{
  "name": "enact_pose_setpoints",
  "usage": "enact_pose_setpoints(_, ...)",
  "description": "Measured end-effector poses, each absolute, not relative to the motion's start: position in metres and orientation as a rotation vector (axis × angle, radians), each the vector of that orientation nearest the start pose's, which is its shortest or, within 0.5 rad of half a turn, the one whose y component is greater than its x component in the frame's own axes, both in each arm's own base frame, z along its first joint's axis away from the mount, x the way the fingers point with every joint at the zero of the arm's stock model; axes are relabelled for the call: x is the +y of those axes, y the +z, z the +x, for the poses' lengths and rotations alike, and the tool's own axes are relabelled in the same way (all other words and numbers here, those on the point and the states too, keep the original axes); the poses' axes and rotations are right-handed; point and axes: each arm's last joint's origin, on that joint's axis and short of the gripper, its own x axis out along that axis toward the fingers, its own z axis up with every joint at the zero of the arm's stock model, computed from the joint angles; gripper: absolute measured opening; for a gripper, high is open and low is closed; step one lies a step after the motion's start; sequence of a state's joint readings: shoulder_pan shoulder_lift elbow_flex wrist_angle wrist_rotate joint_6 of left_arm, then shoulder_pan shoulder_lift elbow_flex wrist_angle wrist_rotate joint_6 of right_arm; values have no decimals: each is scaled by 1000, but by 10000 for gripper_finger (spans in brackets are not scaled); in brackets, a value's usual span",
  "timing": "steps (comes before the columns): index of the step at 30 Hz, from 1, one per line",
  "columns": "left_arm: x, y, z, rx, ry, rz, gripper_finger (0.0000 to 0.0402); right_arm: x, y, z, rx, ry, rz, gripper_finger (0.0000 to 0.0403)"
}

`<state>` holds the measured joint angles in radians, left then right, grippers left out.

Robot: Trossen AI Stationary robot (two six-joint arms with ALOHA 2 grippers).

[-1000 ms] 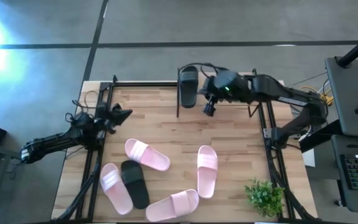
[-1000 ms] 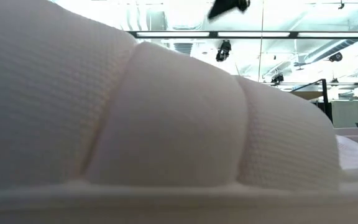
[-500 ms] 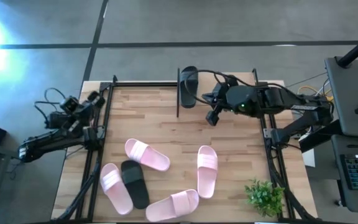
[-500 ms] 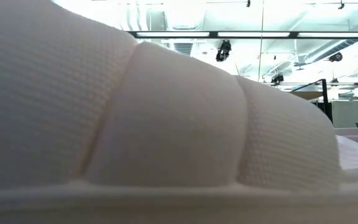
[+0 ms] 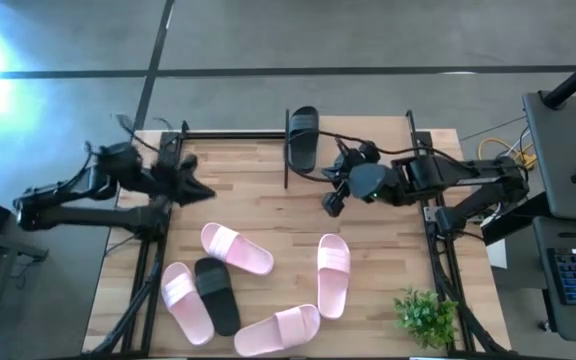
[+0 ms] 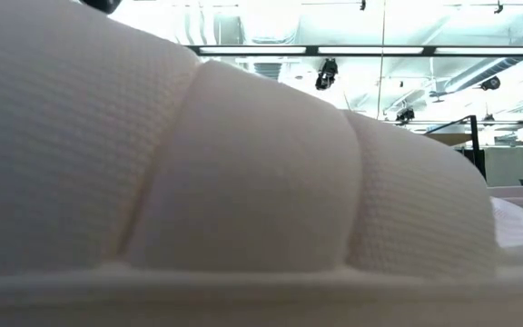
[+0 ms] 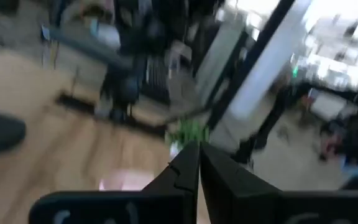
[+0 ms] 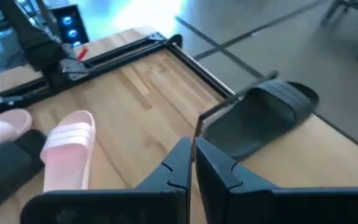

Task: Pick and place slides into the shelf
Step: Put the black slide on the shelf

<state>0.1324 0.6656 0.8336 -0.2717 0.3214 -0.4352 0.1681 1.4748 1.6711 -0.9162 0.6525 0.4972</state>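
My right gripper – shut, empty – had backed off the black slide, left on the shelf; five remained.

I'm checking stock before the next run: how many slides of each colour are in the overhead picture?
Pink slides: 4
Black slides: 2
Total: 6
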Motion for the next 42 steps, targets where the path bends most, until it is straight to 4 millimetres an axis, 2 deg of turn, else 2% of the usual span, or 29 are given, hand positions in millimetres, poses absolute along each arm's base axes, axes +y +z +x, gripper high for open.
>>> enact_pose_setpoints(5, -20, 355, 154, 275, -151, -405, 0, 37, 407, 285, 561, -657, 200, 13)
enact_pose_setpoints(11, -71, 354, 158, 451, 64, -253, 0, 48, 396, 286, 633, -662, 190, 13)
enact_pose_setpoints(17, -122, 356, 164, 482, 210, -107, 0, 50, 391, 284, 692, -662, 117, 13)
enact_pose_setpoints(23, -161, 335, 189, 606, 258, -89, 0, 49, 385, 274, 830, -623, 48, 13)
enact_pose_setpoints(28, -183, 315, 199, 921, 376, -51, 0, 55, 379, 261, 967, -600, -22, 13)
enact_pose_setpoints(33, -211, 303, 207, 1239, 486, 18, 0, 60, 377, 254, 1012, -593, -75, 13)
enact_pose_setpoints(38, -240, 294, 221, 1314, 472, -94, 0, 60, 374, 253, 1038, -589, -112, 13)
enact_pose_setpoints(42, -258, 291, 221, 1295, 515, -193, 2, 60, 371, 253, 1060, -573, -151, 13)
